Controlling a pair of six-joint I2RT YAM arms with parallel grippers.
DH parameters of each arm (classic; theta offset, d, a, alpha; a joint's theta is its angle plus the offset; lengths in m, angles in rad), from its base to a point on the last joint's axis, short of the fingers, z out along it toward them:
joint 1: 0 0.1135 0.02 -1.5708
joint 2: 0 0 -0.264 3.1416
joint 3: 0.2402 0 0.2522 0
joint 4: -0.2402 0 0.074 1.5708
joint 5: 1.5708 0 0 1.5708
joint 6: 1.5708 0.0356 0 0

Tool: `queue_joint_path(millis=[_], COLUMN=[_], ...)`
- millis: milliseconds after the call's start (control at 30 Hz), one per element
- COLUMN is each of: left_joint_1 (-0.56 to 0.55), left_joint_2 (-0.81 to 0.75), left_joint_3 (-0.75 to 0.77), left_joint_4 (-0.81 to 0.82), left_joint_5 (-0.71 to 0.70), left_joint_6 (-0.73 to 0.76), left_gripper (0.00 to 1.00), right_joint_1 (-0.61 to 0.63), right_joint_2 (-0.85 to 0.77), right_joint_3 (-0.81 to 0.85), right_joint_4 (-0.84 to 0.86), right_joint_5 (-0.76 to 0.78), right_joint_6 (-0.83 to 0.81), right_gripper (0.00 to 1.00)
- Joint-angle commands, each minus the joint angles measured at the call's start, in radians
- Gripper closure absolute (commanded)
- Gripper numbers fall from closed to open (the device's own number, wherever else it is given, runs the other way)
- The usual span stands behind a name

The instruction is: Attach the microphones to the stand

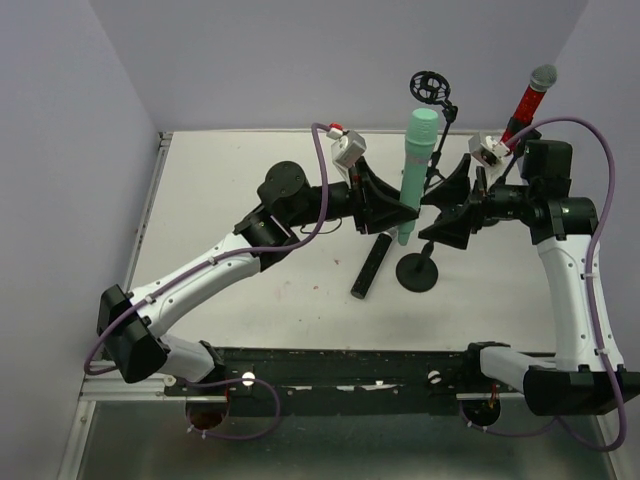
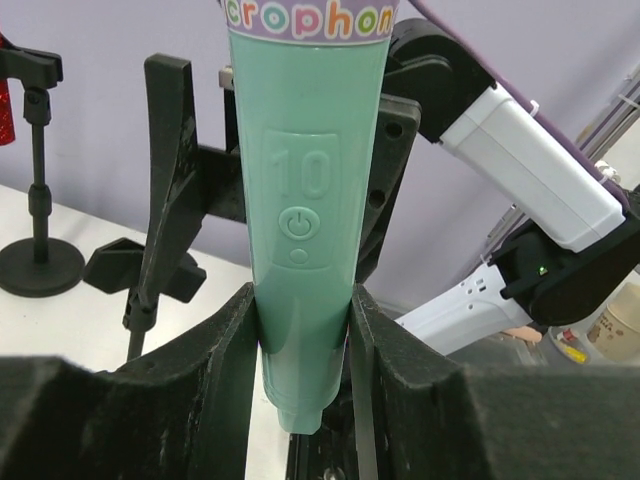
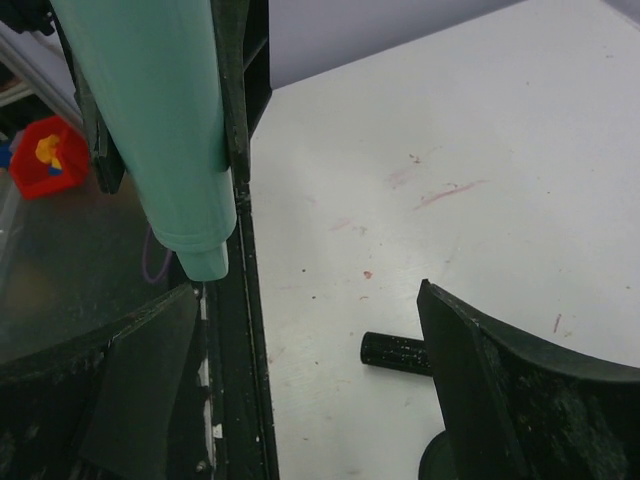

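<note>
Mint-green microphone [image 1: 415,170] stands upright just beside the stand [image 1: 417,272], clamped low by the half-closed left gripper [image 2: 303,350], so I think the wide-open, empty right gripper [image 1: 452,203], also near the stand, should take the microphone over from the left one.

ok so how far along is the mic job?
Done: the red microphone appears already mounted at the back right. In hand: the left fingers grip the mint-green microphone upright beside the round-based stand, with the right fingers open nearby. Left: seat the green one, then the black microphone lying on the table.
</note>
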Motion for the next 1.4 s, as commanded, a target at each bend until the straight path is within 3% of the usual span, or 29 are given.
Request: queue_joint_path(millis=[0, 600, 700, 867, 1133, 1200, 1300, 1367], left_joint_1=[-0.020, -0.061, -0.066, -0.080, -0.086, -0.086, -0.086, -0.086], left_joint_2=[0.028, 0.094, 0.102, 0.114, 0.128, 0.128, 0.126, 0.123], left_joint_3=[0.065, 0.062, 0.062, 0.061, 0.056, 0.051, 0.053, 0.048], left_joint_4=[0.066, 0.158, 0.177, 0.207, 0.213, 0.218, 0.224, 0.229], left_joint_5=[-0.043, -0.166, -0.185, -0.214, -0.214, -0.217, -0.218, -0.217], left_joint_6=[-0.015, -0.041, -0.041, -0.041, -0.043, -0.044, -0.046, -0.050], left_gripper=[0.92, 0.92, 0.92, 0.93, 0.93, 0.92, 0.92, 0.91], right_joint_1=[0.049, 0.084, 0.084, 0.092, 0.094, 0.092, 0.092, 0.092], right_joint_2=[-0.015, -0.010, -0.009, -0.012, -0.007, -0.006, -0.009, -0.012], right_joint_3=[-0.028, -0.070, -0.096, -0.142, -0.131, -0.134, -0.157, -0.168], right_joint_4=[0.108, 0.314, 0.386, 0.516, 0.532, 0.536, 0.593, 0.607], right_joint_5=[-0.050, -0.167, -0.173, -0.162, -0.173, -0.182, -0.181, -0.182], right_joint_6=[0.112, 0.342, 0.414, 0.568, 0.594, 0.596, 0.645, 0.657], right_gripper=[0.00, 0.01, 0.07, 0.28, 0.25, 0.38, 0.73, 0.83])
